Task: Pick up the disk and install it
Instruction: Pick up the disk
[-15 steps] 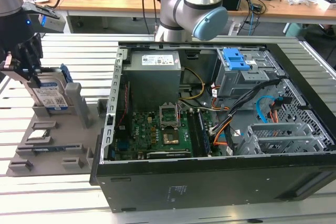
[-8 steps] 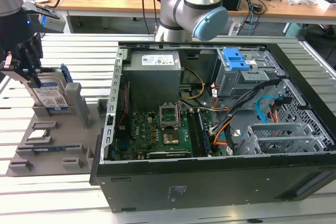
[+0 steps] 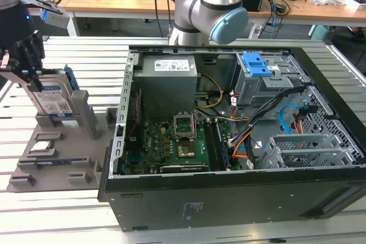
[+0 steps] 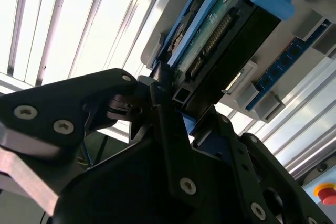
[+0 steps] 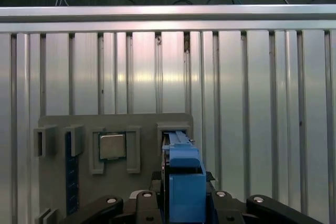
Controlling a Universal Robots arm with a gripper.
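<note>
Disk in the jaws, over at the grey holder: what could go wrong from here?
1. The jaws clamp the flat silver disk with the blue plastic bracket at its upper end, so it might tilt or slip during travel.
2. Its lower edge sits close to the grey slotted holder; a sideways move could catch there.
3. Loose blue and orange cables lie across the open black computer case and could snag the disk.
</note>
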